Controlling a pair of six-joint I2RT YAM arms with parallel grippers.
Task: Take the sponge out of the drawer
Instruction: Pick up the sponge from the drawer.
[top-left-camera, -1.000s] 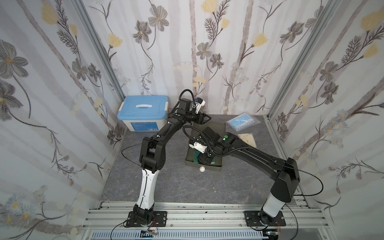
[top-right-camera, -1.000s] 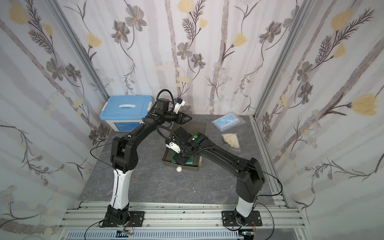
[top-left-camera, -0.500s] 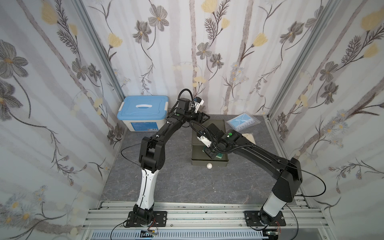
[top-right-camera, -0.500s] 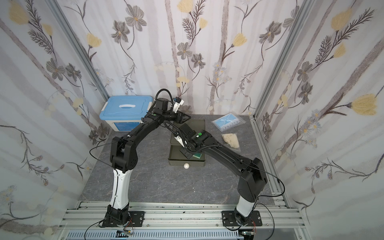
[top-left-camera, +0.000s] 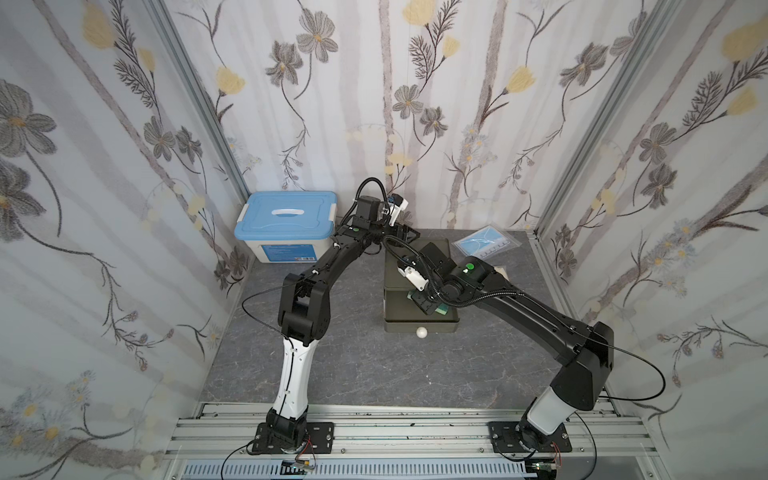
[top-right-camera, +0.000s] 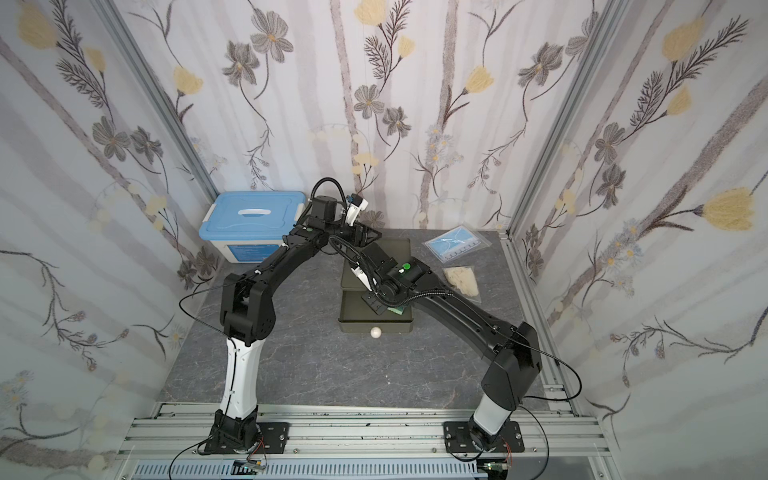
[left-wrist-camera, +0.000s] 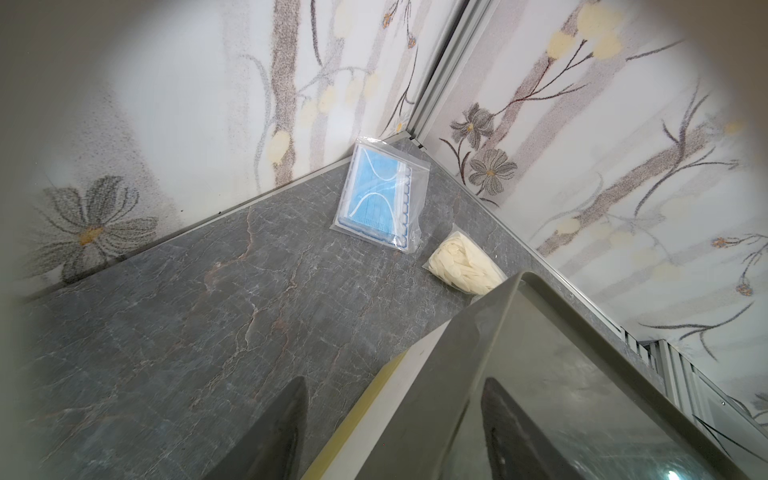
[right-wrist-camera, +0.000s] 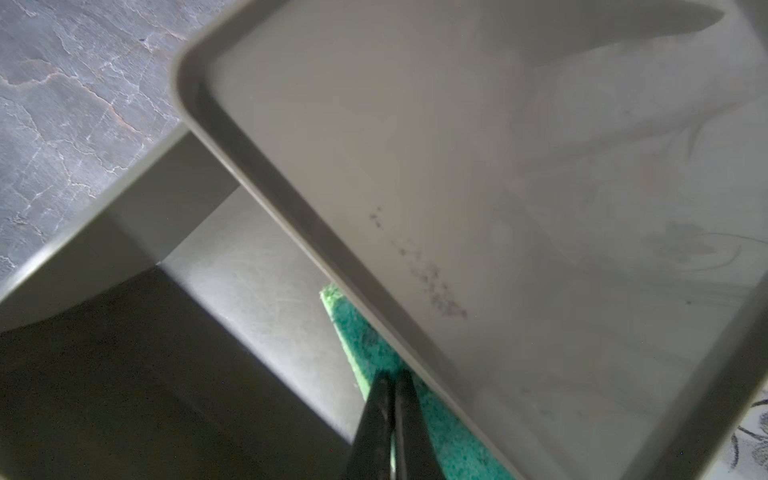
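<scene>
The olive cabinet (top-left-camera: 395, 270) stands mid-table with its drawer (top-left-camera: 390, 307) pulled out, white knob (top-left-camera: 422, 332) in front. The green sponge (top-left-camera: 444, 310) (right-wrist-camera: 365, 336) lies in the drawer at its right side, partly under the cabinet's top. My right gripper (right-wrist-camera: 392, 376) (top-left-camera: 428, 306) is shut, its tips down on the sponge; whether it pinches any of it does not show. My left gripper (left-wrist-camera: 395, 380) (top-left-camera: 409, 232) straddles the cabinet's back rim (left-wrist-camera: 457, 353), one finger outside and one inside the top tray, standing open around it.
A blue-lidded box (top-left-camera: 286, 216) stands at the back left. A bag of blue masks (top-left-camera: 484, 245) (left-wrist-camera: 380, 195) and a bag of pale gloves (top-right-camera: 459, 278) (left-wrist-camera: 465, 262) lie at the back right. Papered walls close three sides.
The cabinet's front has swung right and now sits square. My right gripper has closed and moved to the drawer's right side over the sponge. The left gripper has stayed at the back rim.
</scene>
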